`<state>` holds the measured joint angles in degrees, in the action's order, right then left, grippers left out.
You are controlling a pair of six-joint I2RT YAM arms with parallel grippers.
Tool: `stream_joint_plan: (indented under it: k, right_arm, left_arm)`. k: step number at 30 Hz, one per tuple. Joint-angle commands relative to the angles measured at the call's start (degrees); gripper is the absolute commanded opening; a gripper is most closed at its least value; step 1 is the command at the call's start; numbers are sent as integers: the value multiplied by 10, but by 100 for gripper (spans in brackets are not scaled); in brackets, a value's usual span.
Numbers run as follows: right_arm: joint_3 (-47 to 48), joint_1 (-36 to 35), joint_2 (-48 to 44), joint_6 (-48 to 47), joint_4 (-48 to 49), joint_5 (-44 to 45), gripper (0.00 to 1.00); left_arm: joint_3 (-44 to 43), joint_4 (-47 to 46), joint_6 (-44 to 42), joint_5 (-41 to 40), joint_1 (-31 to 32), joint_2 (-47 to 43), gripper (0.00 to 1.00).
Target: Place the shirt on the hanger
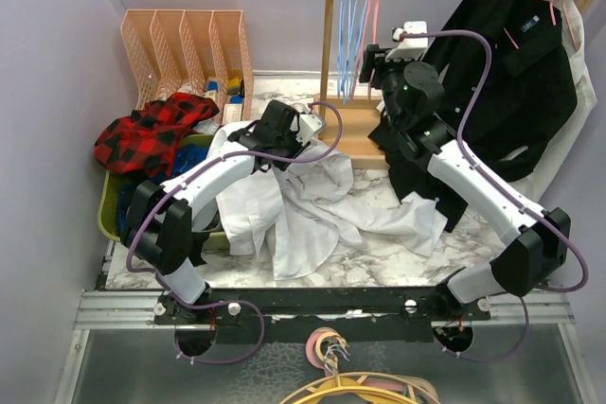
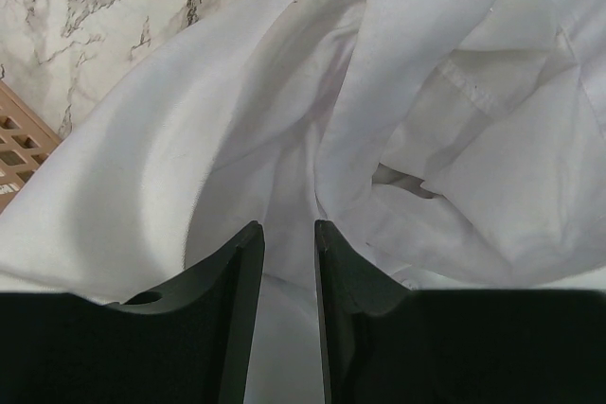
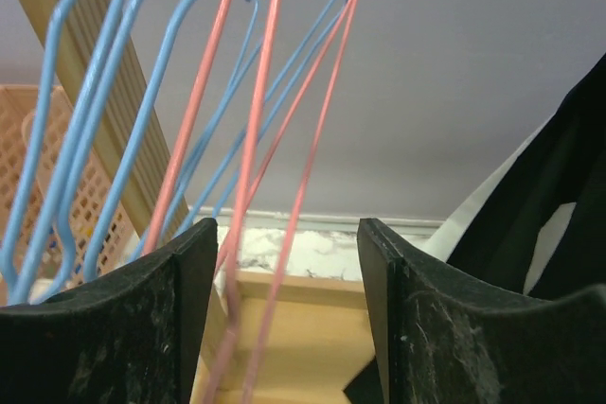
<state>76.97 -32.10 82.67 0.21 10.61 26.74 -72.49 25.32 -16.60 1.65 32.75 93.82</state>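
The white shirt (image 1: 317, 203) lies crumpled on the marble table. My left gripper (image 1: 284, 130) sits at its far edge. In the left wrist view the jaws (image 2: 289, 226) stand narrowly apart with a fold of the shirt (image 2: 284, 139) between them, and folds converge toward them. The pink hanger (image 1: 375, 7) hangs from the wooden rail among blue ones. My right gripper (image 1: 374, 56) is raised just in front of it. In the right wrist view it (image 3: 289, 224) is open, and the pink hanger's wires (image 3: 254, 92) pass between the jaws close to the left finger.
Light-blue hangers (image 1: 351, 16) hang beside the pink one on the wooden rack (image 1: 330, 44). A black shirt (image 1: 511, 73) hangs at the right. A red plaid shirt (image 1: 147, 134) lies in a green bin at the left. A peach file rack (image 1: 189, 44) stands at the back left.
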Motion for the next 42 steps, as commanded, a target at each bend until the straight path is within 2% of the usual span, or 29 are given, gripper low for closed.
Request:
stream_joint_plan:
  k: [1,4,9,10,13,15,22,26,30,34,38,42]
  right_arm:
    - [54,12,27,-28,-7,35,50]
    - [76,20,42,-31,-22,43,35]
    - [80,35,48,-18,-34,26,29]
    - [78,37,46,-16,-34,21,25]
    - [69,40,40,-28,-19,20,3]
    - [67,44,38,-37,-12,19,2]
    - [66,69,8,-36,-1,-33,2]
    - [49,70,-25,-27,6,-49,2]
    - [33,71,-56,-27,25,-68,2]
    - [31,71,-82,-13,-3,-73,2]
    - [-38,71,-147,11,-22,-75,2]
    - [-119,71,-219,47,-56,-79,2]
  left_arm:
    - [-9,4,0,3,0,-26,32]
    - [-8,4,0,0,0,-27,32]
    - [-9,6,-3,-1,1,-23,32]
    - [-10,8,-3,0,0,-22,32]
    - [-21,32,-14,22,2,-16,32]
    - [-29,67,-31,40,8,-14,33]
    - [-44,134,-68,9,23,-26,39]
    - [-80,214,-102,37,24,-22,43]
    - [-111,262,-109,63,26,-22,44]
    - [-128,268,-101,41,28,-24,44]
    - [-120,258,-131,-12,36,-34,44]
    - [-119,241,-143,-56,39,-33,53]
